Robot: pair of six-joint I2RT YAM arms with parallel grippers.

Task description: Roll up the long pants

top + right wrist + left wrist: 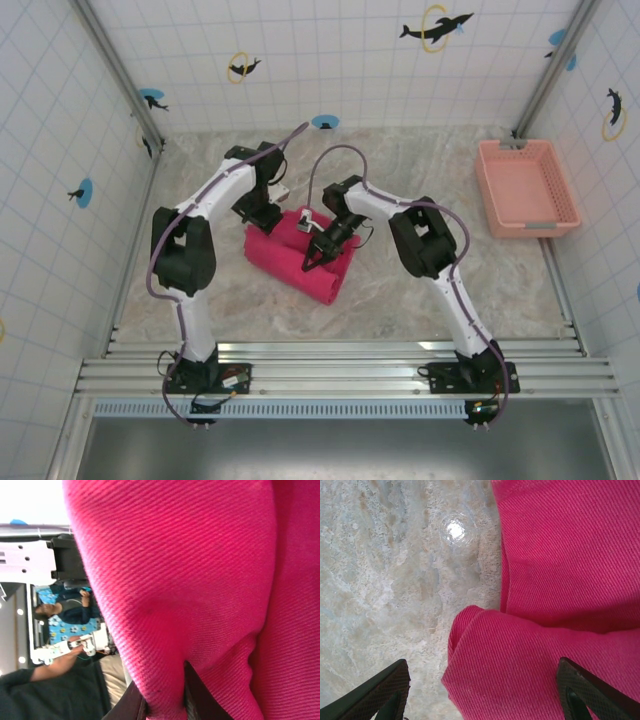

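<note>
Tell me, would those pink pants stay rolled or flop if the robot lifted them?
Probably floppy: the long pants fold softly and bulge where the right gripper pinches them. Likely not slippery: the weave looks coarse and ribbed. The loose roll might sag or unroll if lifted by one edge.

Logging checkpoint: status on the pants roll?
Left gripper open, over long pants edge. Right gripper pinching cloth fold. Pink basket apart, far right.
</note>
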